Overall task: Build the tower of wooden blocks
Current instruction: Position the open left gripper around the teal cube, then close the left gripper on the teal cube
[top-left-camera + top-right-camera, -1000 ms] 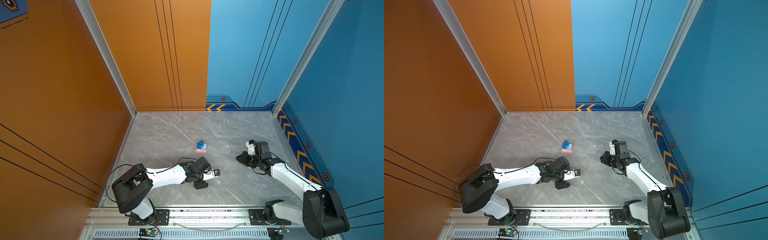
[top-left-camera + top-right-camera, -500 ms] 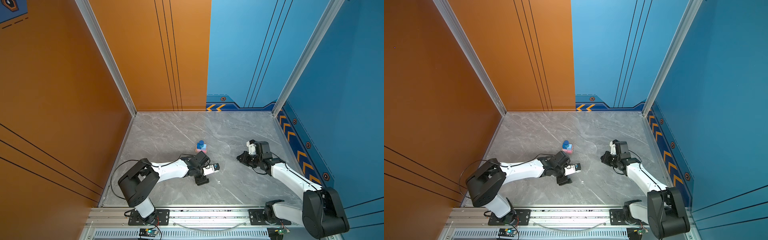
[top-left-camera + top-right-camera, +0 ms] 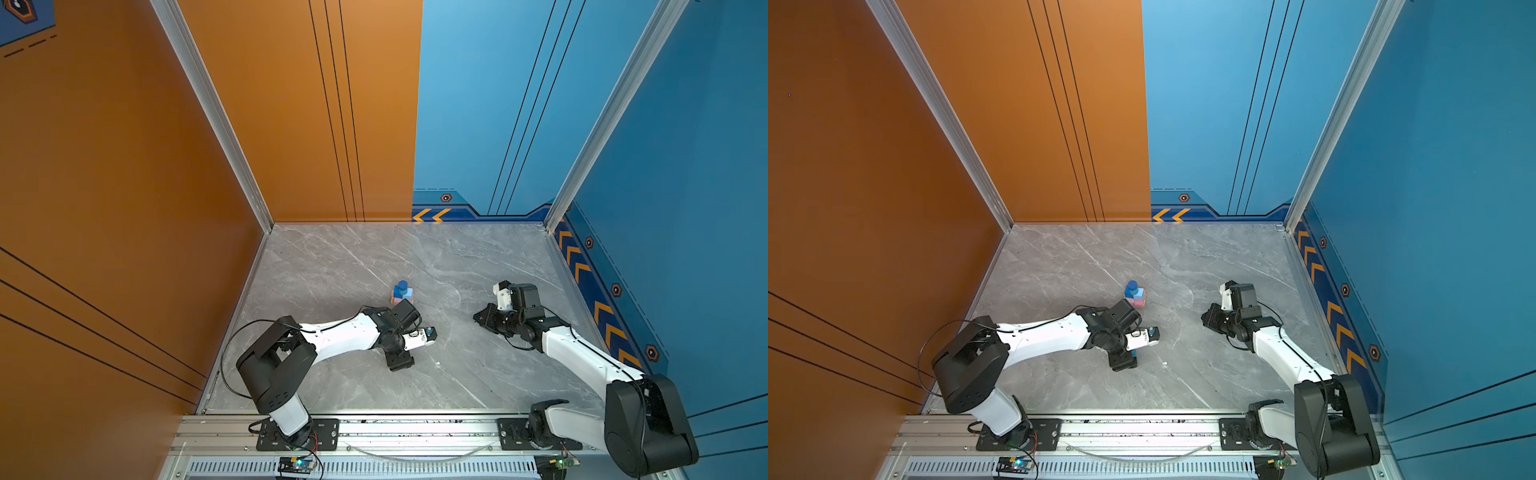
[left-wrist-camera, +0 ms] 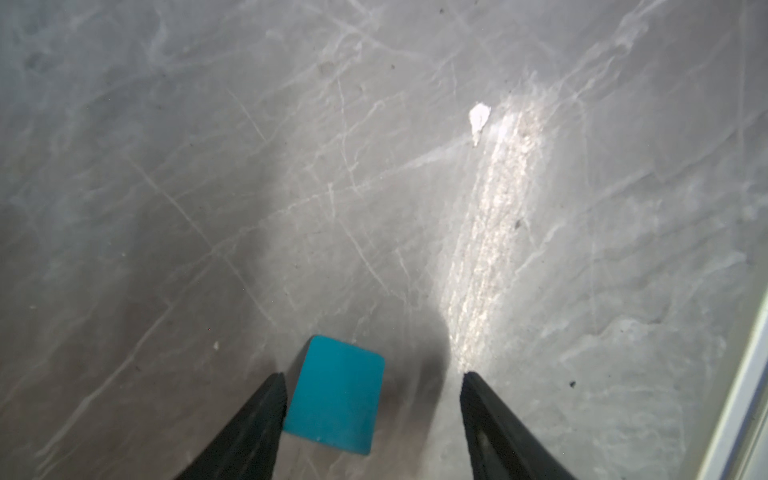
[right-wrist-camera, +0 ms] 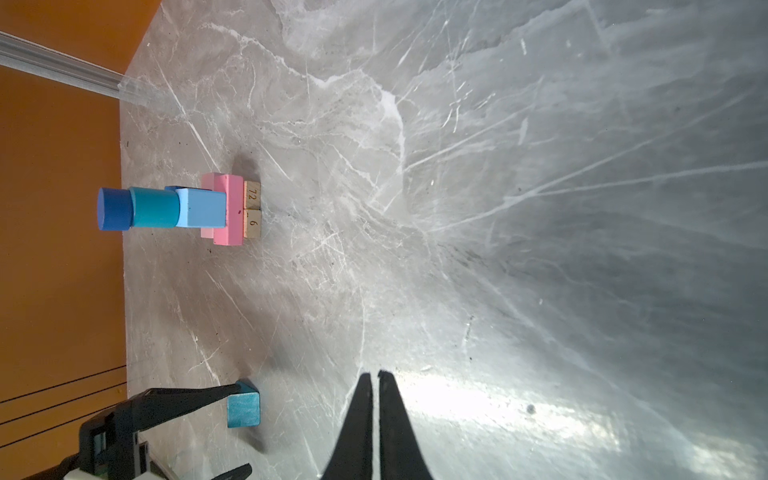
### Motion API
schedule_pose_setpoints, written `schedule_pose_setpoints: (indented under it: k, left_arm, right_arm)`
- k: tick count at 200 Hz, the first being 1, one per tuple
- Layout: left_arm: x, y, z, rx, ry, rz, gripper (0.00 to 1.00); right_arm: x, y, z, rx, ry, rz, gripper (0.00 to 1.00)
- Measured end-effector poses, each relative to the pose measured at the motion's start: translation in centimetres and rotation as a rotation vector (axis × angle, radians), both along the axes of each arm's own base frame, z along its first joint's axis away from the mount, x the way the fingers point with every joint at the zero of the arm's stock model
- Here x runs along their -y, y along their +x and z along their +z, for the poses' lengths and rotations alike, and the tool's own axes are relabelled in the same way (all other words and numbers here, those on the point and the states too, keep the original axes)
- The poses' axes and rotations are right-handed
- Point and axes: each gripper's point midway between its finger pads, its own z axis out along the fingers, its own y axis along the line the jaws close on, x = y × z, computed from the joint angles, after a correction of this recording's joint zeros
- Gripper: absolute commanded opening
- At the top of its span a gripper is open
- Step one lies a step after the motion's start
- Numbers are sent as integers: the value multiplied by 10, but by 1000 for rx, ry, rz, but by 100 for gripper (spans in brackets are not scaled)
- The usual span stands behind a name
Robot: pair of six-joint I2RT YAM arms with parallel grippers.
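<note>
the wood block tower (image 5: pixel 187 208) stands upright mid tabletop (image 3: pixel 353 266): tan bars (image 5: pixel 252 210) at the bottom, then pink bars (image 5: pixel 228 208), a light-blue cube (image 5: pixel 203 208), a teal cylinder (image 5: pixel 153 208) and a dark-blue cylinder (image 5: pixel 114 209) on top. the teal cube (image 4: pixel 334 395) sits on the tabletop apart from the tower, between the fingers (image 4: pixel 257 415) of the left hand (image 4: pixel 374 374). that hand is spread wide, one finger against the cube, the other well clear, so no grip. the right hand (image 5: pixel 375 374) is pinched closed with nothing in it. a white speck (image 4: pixel 478 118) lies just ahead of the left hand. lots of bare marble around, and the orange wall (image 3: pixel 124 208) is well away.
</note>
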Motion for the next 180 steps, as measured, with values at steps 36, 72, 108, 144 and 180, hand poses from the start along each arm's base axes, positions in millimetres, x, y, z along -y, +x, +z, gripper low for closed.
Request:
schedule_pose_setpoints:
  k: [36, 72, 108, 144, 180]
  left_arm:
    - [-7, 1, -6, -20, 35, 11, 68]
    - [-9, 0, -8, -25, 50, 13, 63]
    - [-10, 0, -8, -28, 54, 19, 59]
    - [-12, 2, -8, -23, 62, 29, 54]
    - [-12, 4, -8, -14, 67, 39, 52]
  right_arm:
    - [0, 0, 0, 0, 0, 0, 9]
    - [0, 0, 0, -1, 0, 0, 9]
    - [0, -1, -1, -3, 0, 0, 9]
    - [0, -1, -2, -3, -1, 0, 9]
    - [0, -1, -2, -3, -1, 0, 9]
